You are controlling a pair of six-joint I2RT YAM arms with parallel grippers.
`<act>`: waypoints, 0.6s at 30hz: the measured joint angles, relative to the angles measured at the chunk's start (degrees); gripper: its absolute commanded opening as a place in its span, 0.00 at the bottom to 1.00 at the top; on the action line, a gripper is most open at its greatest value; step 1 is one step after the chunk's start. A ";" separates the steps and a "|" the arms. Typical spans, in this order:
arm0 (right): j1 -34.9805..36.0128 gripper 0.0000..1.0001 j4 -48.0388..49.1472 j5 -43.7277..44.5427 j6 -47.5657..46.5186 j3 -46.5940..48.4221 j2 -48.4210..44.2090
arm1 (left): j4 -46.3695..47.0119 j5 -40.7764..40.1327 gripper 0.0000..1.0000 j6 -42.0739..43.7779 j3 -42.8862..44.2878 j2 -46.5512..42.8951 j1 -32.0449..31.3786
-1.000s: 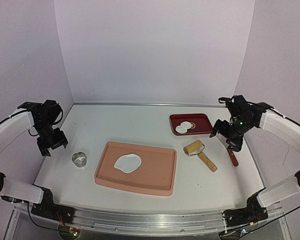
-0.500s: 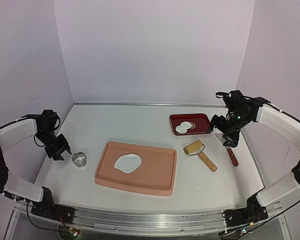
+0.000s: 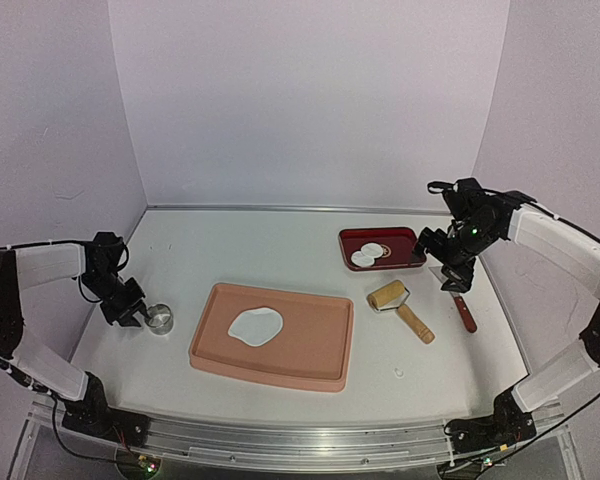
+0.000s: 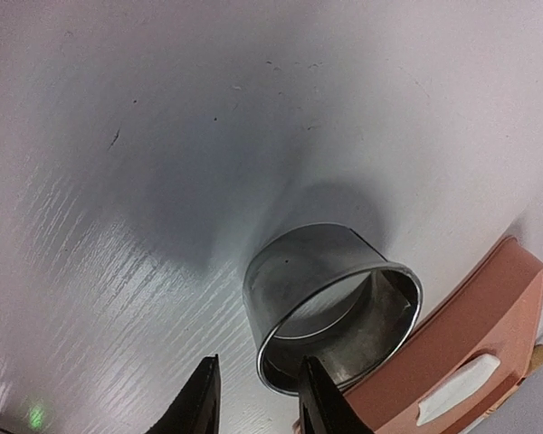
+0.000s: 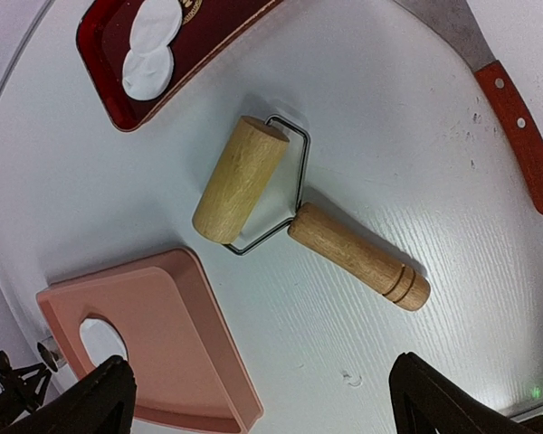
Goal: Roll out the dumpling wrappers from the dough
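Pink tray (image 3: pixel 315 338) holds dough (image 3: pixel 255 325), red tray (image 3: pixel 402 244) wrappers (image 3: pixel 368 256); left hand (image 4: pixel 258 411), right hand (image 5: pixel 273 400) gape empty

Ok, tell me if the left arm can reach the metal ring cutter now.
Probably yes: the left hand hangs open right at the ring cutter, fingers seemingly straddling its near wall, nothing between.
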 measured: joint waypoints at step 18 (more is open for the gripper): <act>0.39 0.98 -0.83 -2.54 -4.37 5.64 1.95 | 3.17 2.73 0.00 4.04 -0.15 3.10 -0.02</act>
